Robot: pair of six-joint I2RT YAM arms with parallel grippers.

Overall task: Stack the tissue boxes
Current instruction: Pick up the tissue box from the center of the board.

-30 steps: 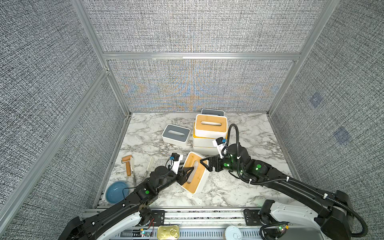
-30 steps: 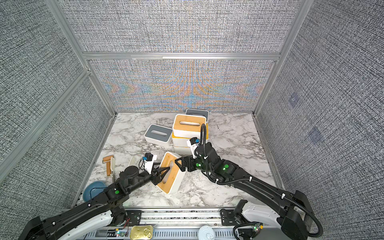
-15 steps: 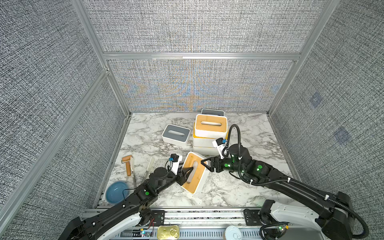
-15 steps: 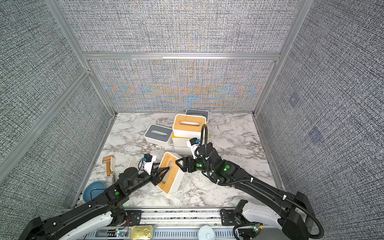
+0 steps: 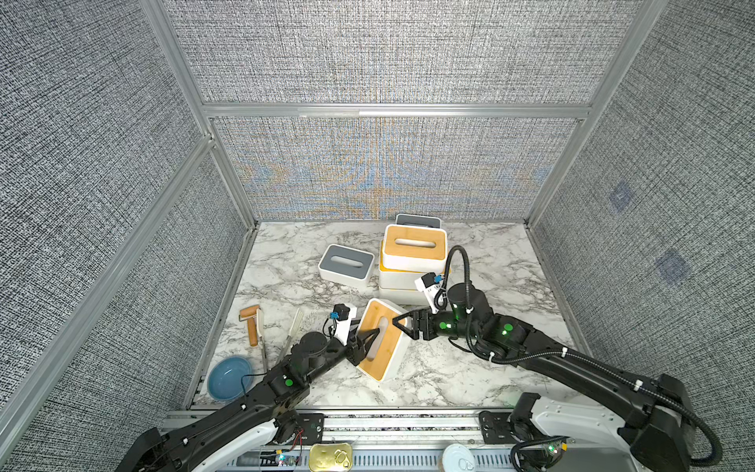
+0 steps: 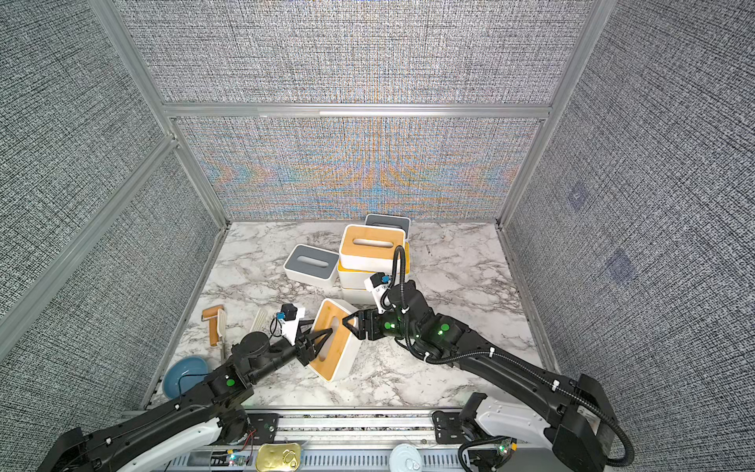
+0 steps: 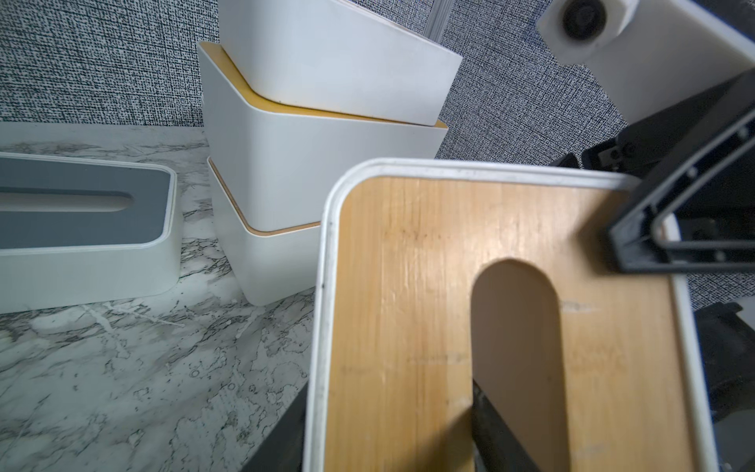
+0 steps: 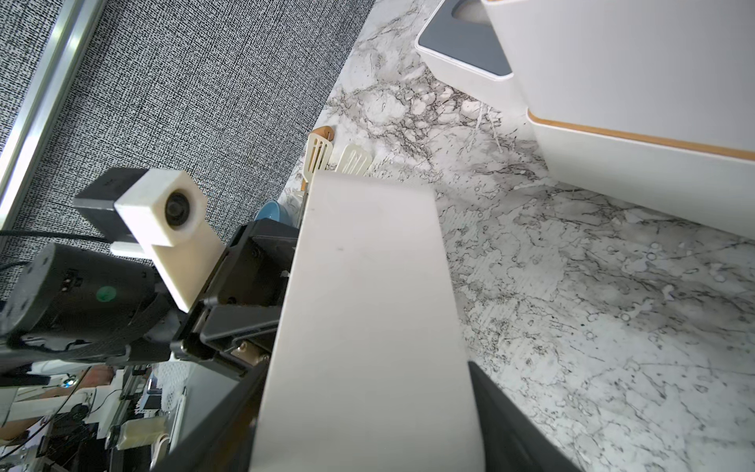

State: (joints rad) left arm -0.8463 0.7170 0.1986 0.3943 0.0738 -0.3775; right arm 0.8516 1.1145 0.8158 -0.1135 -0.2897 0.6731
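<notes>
Over marble [image 5: 470, 367], left gripper [image 5: 369, 336] and right gripper [image 5: 402, 327] clamp tilted tissue box [image 5: 390, 349].

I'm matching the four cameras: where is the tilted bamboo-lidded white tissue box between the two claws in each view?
In a top view: tilted bamboo-lidded white tissue box, centre, lower half.
In a top view: the box, left of centre, lower half.
Left wrist: its slotted lid, close up in the foreground.
Right wrist: its plain white side, mid-picture.
Shared landmark: lone grey-lidded white tissue box, in all four.
</notes>
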